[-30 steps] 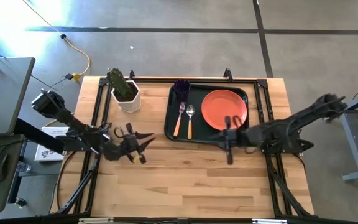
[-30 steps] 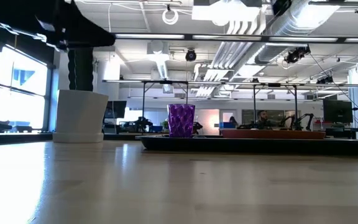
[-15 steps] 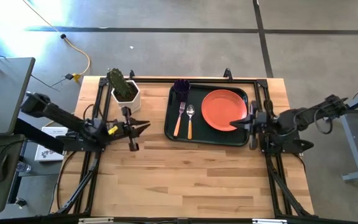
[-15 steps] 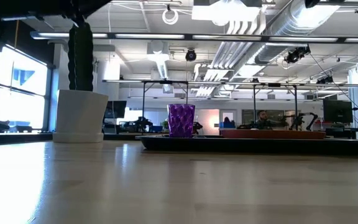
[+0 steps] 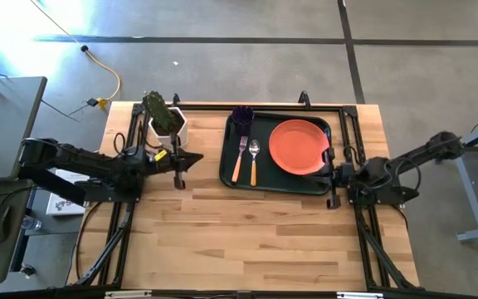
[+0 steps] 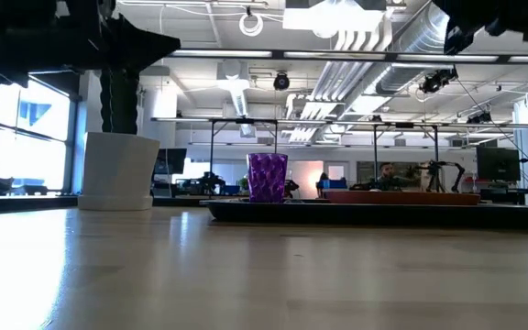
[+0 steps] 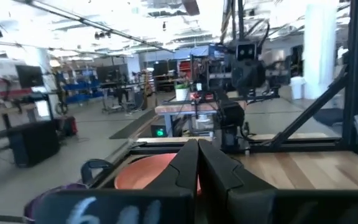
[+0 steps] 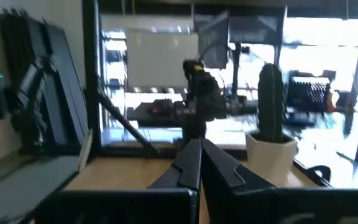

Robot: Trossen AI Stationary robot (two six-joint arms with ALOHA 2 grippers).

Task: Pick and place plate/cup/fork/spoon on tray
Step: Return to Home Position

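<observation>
Tray sits at the table's far middle, and you've got everything on it: plate on its right half, fork and spoon side by side left of the plate, cup in the far left corner. Your left gripper hangs beside the white cactus pot, fingers pressed together, holding nothing. Your right gripper sits at the tray's right rim, fingers closed too, apparently empty. From table level the fork and spoon are hidden behind the tray's rim.
</observation>
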